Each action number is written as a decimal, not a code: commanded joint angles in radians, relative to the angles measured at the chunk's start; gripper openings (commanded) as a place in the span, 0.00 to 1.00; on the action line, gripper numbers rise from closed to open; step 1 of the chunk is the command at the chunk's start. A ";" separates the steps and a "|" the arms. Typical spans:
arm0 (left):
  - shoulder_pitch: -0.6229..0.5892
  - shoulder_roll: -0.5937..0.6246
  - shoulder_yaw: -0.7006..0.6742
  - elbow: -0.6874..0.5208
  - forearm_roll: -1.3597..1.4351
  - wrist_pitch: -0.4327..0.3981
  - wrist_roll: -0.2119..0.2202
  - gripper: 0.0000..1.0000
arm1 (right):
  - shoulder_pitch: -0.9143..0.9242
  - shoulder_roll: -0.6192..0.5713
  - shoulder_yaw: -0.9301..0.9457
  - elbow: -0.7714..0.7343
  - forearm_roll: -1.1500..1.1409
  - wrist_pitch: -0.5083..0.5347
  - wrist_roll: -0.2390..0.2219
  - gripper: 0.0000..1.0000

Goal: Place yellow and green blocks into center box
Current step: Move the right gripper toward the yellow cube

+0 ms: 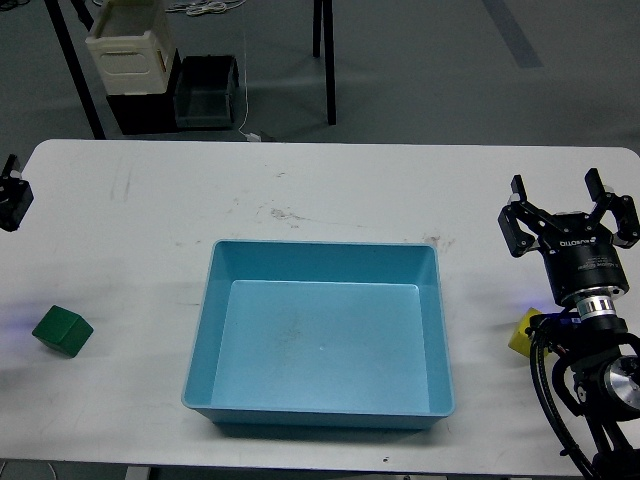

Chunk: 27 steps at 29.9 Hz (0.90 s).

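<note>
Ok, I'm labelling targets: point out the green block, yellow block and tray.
green block (62, 331): head view, top face.
yellow block (522, 334): head view, visible left face.
tray (320, 254): head view, far wall.

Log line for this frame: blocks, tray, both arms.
green block on table, tray's left | yellow block on table, tray's right | blue tray empty | right gripper jaws open | left gripper unclear

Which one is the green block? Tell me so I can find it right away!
Find the big blue tray in the middle of the white table. Look to its left, near the table's edge: the green block sits there alone. It is a small dark green cube; the other block is yellow, on the far right behind the robot's arm.
</note>
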 commanded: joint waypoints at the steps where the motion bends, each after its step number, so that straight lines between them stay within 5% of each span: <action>1: -0.001 0.000 -0.003 0.000 0.003 0.000 0.000 1.00 | 0.001 0.000 0.002 0.001 0.001 0.000 0.001 1.00; 16: 0.001 -0.023 -0.005 -0.003 0.026 0.000 0.000 1.00 | 0.011 -0.017 0.082 -0.003 -0.002 0.070 0.015 1.00; 27: 0.001 -0.056 -0.005 -0.002 0.026 0.000 0.000 1.00 | 0.095 -0.403 0.142 0.001 -0.479 0.017 0.023 1.00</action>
